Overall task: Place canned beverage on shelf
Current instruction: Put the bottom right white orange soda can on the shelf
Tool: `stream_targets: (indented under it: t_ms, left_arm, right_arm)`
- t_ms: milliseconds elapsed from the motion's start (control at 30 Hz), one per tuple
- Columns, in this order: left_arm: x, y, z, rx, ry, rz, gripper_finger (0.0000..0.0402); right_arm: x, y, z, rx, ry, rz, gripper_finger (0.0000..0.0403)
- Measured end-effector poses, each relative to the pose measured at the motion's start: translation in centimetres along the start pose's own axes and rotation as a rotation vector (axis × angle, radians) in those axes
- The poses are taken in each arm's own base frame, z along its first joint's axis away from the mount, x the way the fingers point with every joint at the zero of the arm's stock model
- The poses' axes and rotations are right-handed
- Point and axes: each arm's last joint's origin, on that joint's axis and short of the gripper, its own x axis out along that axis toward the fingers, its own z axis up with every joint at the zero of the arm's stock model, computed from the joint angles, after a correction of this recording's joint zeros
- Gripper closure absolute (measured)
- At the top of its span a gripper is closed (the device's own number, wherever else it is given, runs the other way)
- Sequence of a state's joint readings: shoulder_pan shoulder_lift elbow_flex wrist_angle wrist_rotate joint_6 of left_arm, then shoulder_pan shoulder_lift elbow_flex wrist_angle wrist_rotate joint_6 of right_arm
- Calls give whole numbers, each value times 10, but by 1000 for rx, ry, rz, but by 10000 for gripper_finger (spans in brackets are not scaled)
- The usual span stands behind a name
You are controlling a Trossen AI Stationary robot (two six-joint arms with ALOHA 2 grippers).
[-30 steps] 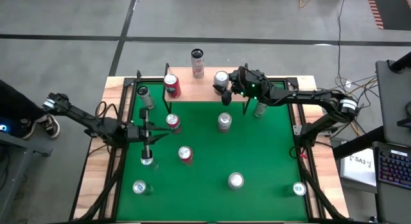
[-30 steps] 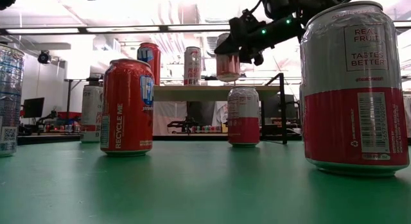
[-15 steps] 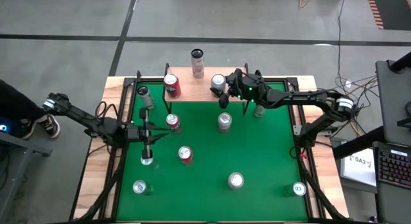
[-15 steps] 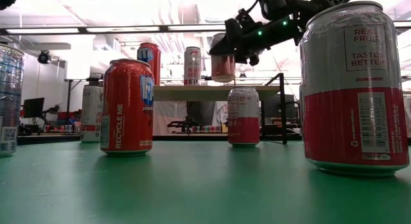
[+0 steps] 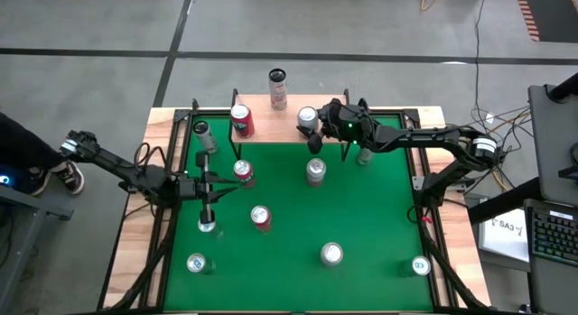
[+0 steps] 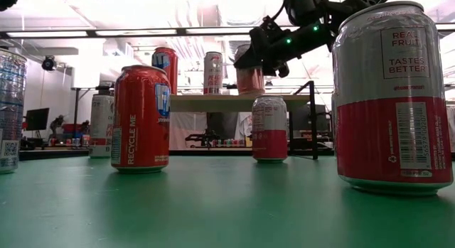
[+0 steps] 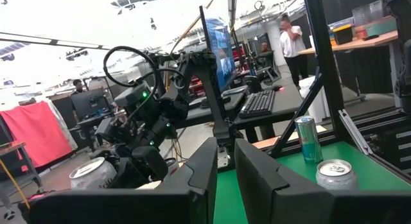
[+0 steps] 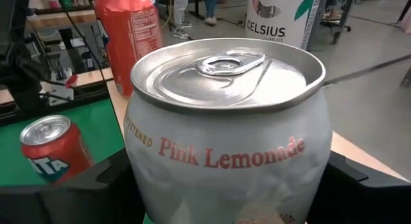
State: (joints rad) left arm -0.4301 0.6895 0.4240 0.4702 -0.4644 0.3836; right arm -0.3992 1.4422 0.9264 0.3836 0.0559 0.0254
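Observation:
The canned beverage (image 5: 308, 116), silver with "Pink Lemonade" lettering (image 8: 225, 121), stands upright over the right part of the shelf (image 5: 271, 125), a light wood top on black legs at the table's far edge. My right gripper (image 5: 318, 122) is shut on it, its arm reaching in from the table's right. A red can (image 5: 241, 121) and a tall white can (image 5: 278, 88) stand on the shelf. My left gripper (image 5: 206, 188) hovers shut over the table's left part, holding nothing. My right gripper pinches the can's side wall (image 8: 138, 179) between its two fingers (image 8: 96, 189), one on each opposite side below the rim. The fingers lie level and come from the table's right. The can is upright, its bottom (image 6: 249, 90) at shelf-top height; whether it rests there I cannot tell.
Several more cans stand on the green table (image 5: 379, 216), among them one just in front of the shelf (image 5: 315, 171), a red one (image 5: 244, 171) and one by the shelf's right leg (image 5: 364, 154). Free shelf room lies between the red can and the held can.
My right gripper has eased a little toward the table's left and slightly down with the can, which stays upright and now sits lower against the shelf top.

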Motion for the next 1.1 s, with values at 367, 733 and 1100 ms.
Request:
stream_targets:
  t_ms: [367, 733, 1100]
  left_arm:
    - [0, 0, 0, 1, 1, 0, 364]
    - [0, 0, 0, 8, 0, 0, 364]
    - [0, 0, 0, 8, 0, 0, 364]
  right_arm:
    - [0, 0, -1, 20, 7, -5, 86]
    - [-3, -4, 3, 28, -5, -66, 56]
    - [-10, -4, 23, 54, 8, -68, 49]
